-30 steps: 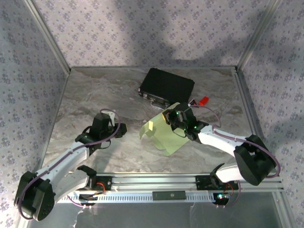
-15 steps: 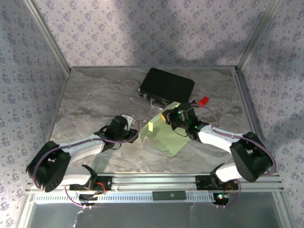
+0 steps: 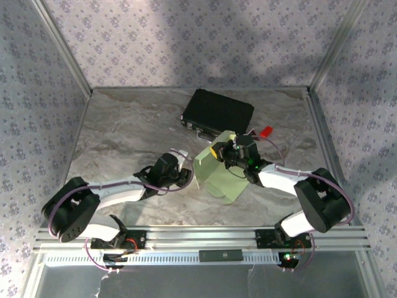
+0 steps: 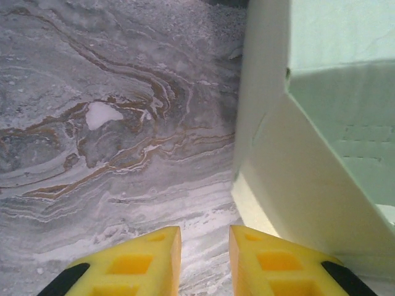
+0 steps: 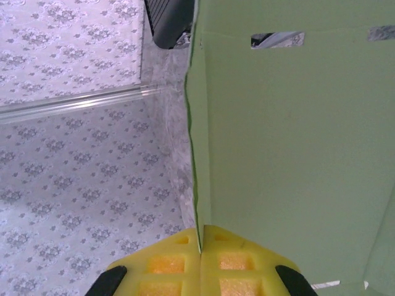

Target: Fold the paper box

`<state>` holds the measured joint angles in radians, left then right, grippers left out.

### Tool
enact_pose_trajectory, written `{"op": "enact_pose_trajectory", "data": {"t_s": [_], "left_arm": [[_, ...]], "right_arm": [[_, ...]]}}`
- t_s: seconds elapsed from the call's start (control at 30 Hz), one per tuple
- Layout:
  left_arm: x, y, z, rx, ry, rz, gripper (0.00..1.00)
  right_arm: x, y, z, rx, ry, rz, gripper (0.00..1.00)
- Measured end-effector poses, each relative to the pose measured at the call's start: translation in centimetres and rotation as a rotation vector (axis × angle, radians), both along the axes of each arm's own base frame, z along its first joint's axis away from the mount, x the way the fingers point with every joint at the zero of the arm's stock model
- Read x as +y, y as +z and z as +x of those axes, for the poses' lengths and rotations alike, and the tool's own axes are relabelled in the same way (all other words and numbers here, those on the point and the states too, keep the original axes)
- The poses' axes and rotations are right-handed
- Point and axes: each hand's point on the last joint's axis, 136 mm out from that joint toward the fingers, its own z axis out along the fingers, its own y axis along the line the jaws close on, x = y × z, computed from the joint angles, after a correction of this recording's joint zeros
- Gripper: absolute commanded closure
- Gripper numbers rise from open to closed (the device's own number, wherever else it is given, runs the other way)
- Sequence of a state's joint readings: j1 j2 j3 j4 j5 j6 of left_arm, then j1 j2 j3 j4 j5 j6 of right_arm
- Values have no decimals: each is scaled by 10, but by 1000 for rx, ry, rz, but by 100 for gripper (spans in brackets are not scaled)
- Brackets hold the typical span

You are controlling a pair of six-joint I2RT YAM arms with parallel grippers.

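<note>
Firmly, right gripper point(image 5: 200, 243) pinches the paper box point(image 5: 290, 142) edge; left gripper point(image 4: 205, 246), narrowly parted, over bare table point(image 4: 92, 74) beside it

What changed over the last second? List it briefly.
The left gripper swept right, close to the left edge of the paper box, slightly open and holding nothing. The right gripper stayed shut on the box; the black case did not move.

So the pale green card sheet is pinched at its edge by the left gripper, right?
No, the right gripper pinches the pale green card sheet at its edge; the right wrist view shows it. The left gripper is beside the sheet, holding nothing.
</note>
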<state>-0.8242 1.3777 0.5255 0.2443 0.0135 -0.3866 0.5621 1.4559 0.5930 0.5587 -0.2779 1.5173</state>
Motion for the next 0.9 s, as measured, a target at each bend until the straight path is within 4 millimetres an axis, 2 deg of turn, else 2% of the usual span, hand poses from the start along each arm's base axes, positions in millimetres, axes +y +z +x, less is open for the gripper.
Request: {"op": "enact_pose_trajectory", "data": {"t_s": [0.37, 0.63, 0.9], "left_arm": [[-11, 5, -4, -40, 11, -9, 64], [-21, 1, -6, -55, 20, 6, 58], [-28, 10, -6, -98, 27, -14, 56]], "right_arm": [[1, 1, -1, -16, 7, 14, 100], [0, 0, -2, -16, 6, 14, 100], [0, 1, -2, -23, 5, 22, 100]]}}
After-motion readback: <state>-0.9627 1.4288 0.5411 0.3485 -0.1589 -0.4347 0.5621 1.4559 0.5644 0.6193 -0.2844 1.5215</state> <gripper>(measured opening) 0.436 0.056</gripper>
